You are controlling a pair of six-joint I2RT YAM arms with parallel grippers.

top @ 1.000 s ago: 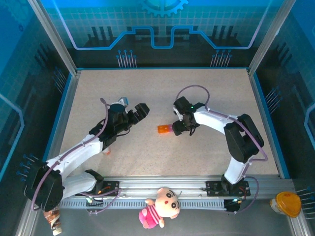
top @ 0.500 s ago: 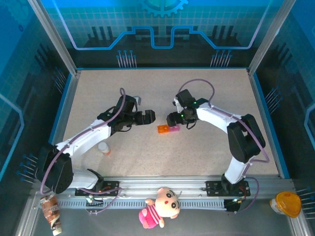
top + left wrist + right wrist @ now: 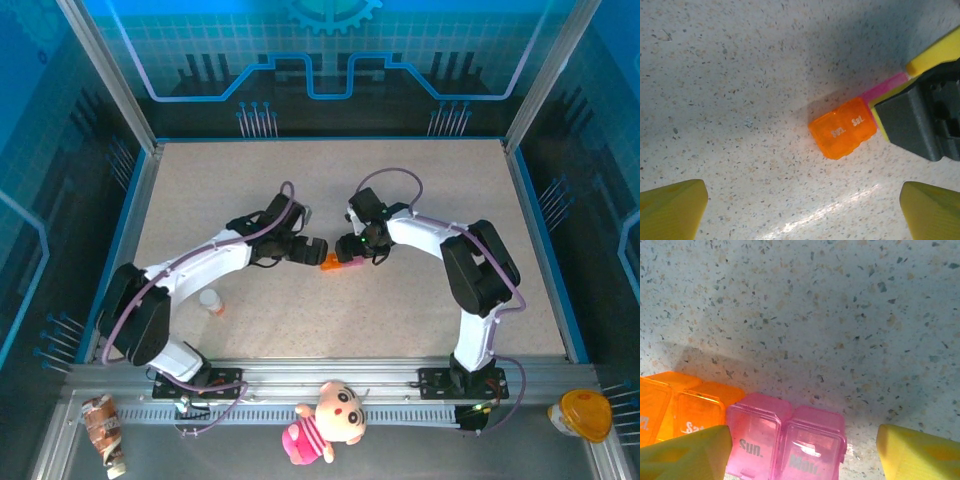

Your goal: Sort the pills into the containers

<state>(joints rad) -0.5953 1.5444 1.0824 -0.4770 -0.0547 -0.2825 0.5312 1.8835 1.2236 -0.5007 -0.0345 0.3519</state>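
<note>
My right end effector (image 3: 802, 442) is spread wide. Its yellow fingertips (image 3: 685, 452) straddle the pink end of the containers (image 3: 765, 432), low over the lids marked with day names. Whether either pad touches the plastic I cannot tell. My left end effector (image 3: 800, 205) is wide too and holds nothing, poised just short of the strip's orange end with both tips apart from it. From above, the two face each other across the strip, which lies flat on the speckled desk (image 3: 400, 180) with every lid I can see looking shut. A white bottle (image 3: 210, 300) lies well apart from the strip, beyond its orange end and nearer my bases. I judge the step in hand to be pinning the strip so a lid can be worked open. To do that well, I should close the right on the pink side walls, centred so the strip does not twist, and keep off the lids. The left should then come at the free edge of an orange lid, slowly. The strip looks light and likely to skid, and the two end effectors are crowded together.
</note>
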